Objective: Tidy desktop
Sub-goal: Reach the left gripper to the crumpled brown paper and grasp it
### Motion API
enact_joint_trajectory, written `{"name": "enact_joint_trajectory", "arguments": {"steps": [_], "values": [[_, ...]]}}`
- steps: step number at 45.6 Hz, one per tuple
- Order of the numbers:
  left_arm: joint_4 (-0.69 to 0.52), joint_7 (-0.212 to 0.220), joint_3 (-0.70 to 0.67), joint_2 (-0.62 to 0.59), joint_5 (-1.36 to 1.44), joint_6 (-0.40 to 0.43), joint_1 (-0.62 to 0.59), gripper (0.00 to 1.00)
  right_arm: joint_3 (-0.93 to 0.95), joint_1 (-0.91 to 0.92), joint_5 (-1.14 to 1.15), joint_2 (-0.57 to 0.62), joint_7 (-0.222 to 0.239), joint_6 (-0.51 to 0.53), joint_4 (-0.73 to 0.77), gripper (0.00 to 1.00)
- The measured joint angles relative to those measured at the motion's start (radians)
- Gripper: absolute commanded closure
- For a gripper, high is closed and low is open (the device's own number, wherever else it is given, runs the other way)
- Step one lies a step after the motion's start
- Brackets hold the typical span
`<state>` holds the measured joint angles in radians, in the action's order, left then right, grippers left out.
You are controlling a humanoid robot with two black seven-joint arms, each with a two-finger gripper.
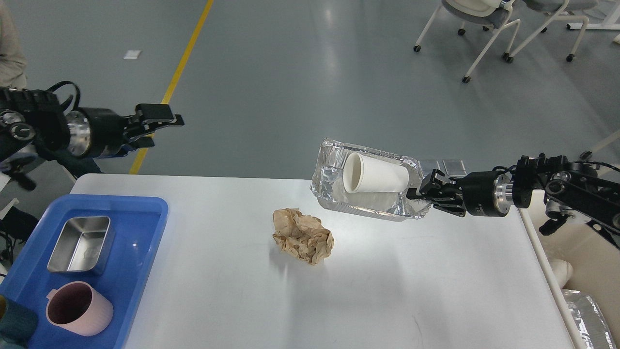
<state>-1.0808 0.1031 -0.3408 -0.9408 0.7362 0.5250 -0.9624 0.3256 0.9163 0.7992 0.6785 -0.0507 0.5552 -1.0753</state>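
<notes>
The smooth white-grey desktop (387, 291) fills the lower view, bearing crumpled brown paper (303, 235) and a blue tray (140, 252). The right gripper (420, 192) pinches a foil tray (339, 194) holding a paper cup (375, 173); the left gripper (162, 127) hangs parted, empty.

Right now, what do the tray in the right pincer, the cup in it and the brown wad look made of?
Tray: thin aluminium foil by the look, shiny, creased walls. Cup: probably paper, matte white, rolled rim. Wad: brown kraft-type paper, matte, heavily crumpled. The right pincer grips the tray's edge above the desktop.
</notes>
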Motion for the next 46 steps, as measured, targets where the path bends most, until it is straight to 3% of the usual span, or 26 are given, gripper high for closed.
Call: {"name": "enact_joint_trajectory", "arguments": {"steps": [8,13,20,21,28,46], "values": [[-0.023,-0.013,-0.001,-0.091,-0.013,-0.028,0.095,0.06,0.0,-0.002,0.0,-0.002,0.0,0.0,0.0,1.0],[-0.086,-0.015,0.009,-0.117,0.006,-0.11,0.132,0.06,-0.003,-0.003,0.0,-0.003,0.0,0.001,-0.001,1.0],[-0.326,-0.038,0.003,-0.225,0.17,-0.274,0.176,0.06,-0.01,-0.004,0.0,-0.003,0.0,0.002,-0.001,1.0],[-0.432,-0.061,0.005,-0.27,0.235,-0.322,0.187,0.06,-0.011,-0.004,0.0,-0.006,0.0,0.002,-0.002,1.0],[-0.639,-0.081,0.012,-0.387,0.306,-0.372,0.237,0.06,-0.014,-0.003,0.0,-0.009,0.0,0.002,-0.002,1.0],[-0.68,-0.096,0.059,-0.532,0.31,-0.407,0.278,0.05,-0.019,-0.002,0.002,0.0,0.0,0.003,-0.001,1.0]]}}
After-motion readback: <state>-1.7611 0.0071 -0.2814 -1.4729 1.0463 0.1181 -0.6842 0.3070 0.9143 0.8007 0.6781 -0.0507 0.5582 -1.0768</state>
